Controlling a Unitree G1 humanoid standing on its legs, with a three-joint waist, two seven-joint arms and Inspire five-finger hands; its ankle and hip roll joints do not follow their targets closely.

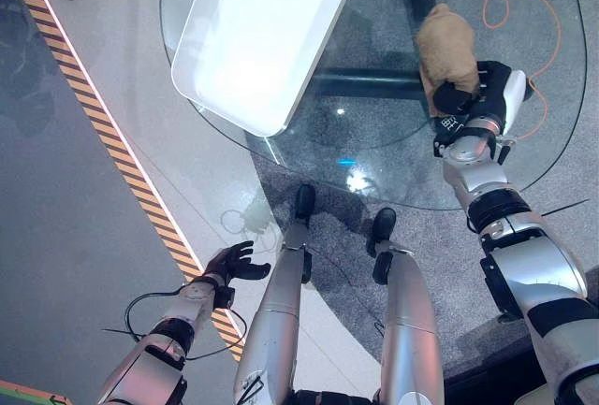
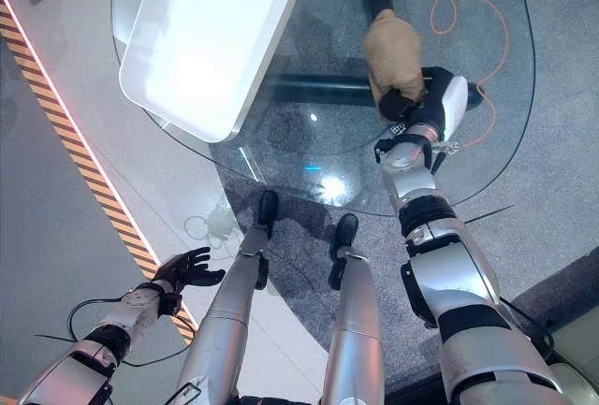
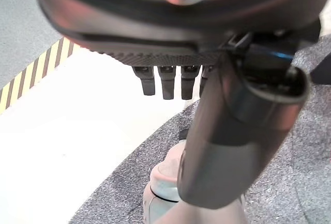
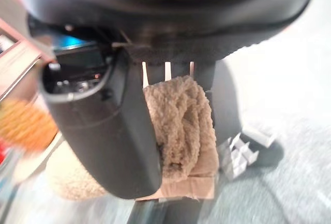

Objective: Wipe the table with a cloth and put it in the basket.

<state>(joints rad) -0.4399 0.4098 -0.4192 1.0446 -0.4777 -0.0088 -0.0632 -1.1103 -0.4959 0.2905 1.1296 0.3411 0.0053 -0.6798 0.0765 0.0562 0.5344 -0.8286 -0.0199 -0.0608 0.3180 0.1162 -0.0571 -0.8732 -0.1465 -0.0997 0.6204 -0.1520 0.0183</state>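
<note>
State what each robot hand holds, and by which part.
Right robot hand pinches the brown cloth by its near end, over the glass table. Left robot hand holds nothing, fingers open.

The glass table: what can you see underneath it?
Through the glass table show a dark crossbar and speckled floor. The tan cloth in the right hand and the white basket cover what lies beneath them.

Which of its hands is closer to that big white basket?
The right hand, gripping the cloth on the glass table beside the basket. The left hand hangs level with the table top, outside its edge.
</note>
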